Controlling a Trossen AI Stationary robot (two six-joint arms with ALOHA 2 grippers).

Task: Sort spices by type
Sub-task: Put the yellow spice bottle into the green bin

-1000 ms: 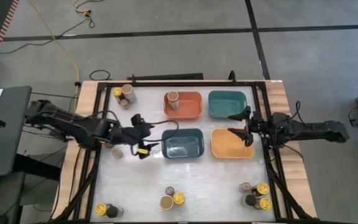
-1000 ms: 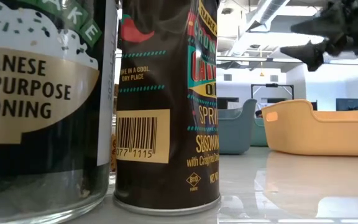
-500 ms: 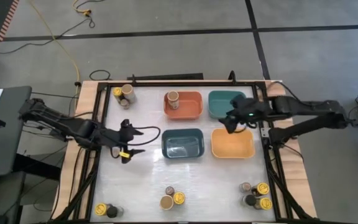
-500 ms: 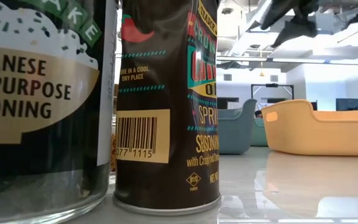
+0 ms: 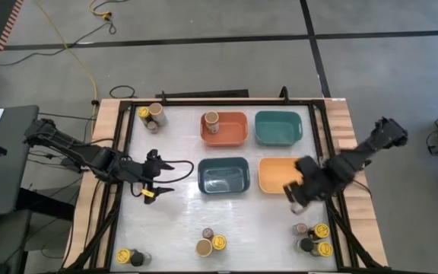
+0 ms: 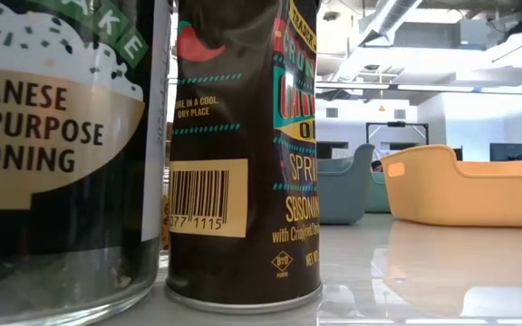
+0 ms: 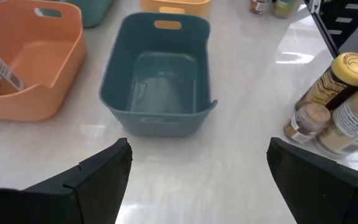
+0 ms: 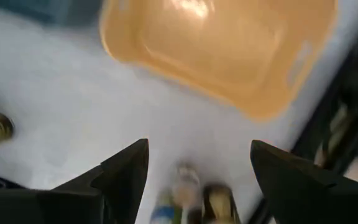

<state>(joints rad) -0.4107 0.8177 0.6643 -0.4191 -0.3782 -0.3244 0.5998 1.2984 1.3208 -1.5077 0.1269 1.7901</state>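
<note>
Overhead, a white counter [image 5: 226, 221] with four bins at centre: orange bin [image 5: 225, 129], teal bin [image 5: 277, 127], blue bin [image 5: 223, 176], yellow bin [image 5: 280, 175]. One tan-lidded jar [image 5: 211, 118] already inside the orange bin. Spice jars clustered at far left [image 5: 150, 116], near left [image 5: 130, 257], near centre [image 5: 211, 243] and near right [image 5: 313, 238]. Right pincer [image 5: 298, 195], jaws apart and empty, just above the near-right cluster, at the yellow bin's near corner. Left pincer [image 5: 155, 182], jaws apart and empty, waiting left of the blue bin. Likely step: reaching for a near-right jar. Next: descend over one jar, straddle, close.
</note>
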